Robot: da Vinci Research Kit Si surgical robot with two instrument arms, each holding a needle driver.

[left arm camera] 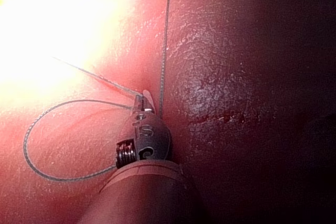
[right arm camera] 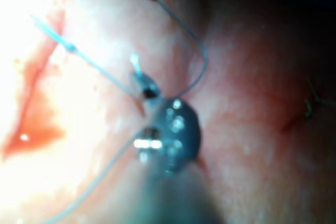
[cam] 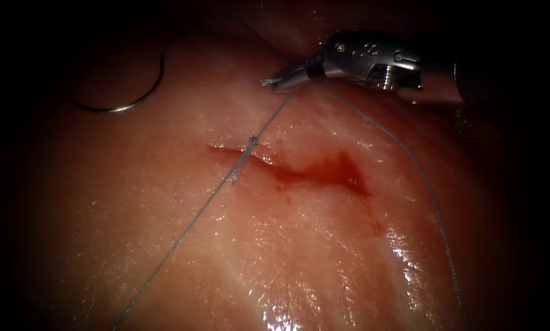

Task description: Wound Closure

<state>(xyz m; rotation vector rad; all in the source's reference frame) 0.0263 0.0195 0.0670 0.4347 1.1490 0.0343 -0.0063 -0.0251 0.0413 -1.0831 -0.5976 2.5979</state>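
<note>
Wet red fluid (cam: 333, 173) pools just toward three o'clock from centre, a faint streak trailing toward five o'clock. A short dark knotted stub (right arm camera: 308, 106) sits on a separate thin slit (right arm camera: 291, 124).

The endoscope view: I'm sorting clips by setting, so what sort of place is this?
Probably a surgical suturing practice bench: pork-belly tissue with a cut, a curved needle lying free on it at upper left, and the right tool, jaws shut on the thread that is knotted at the cut.
</note>
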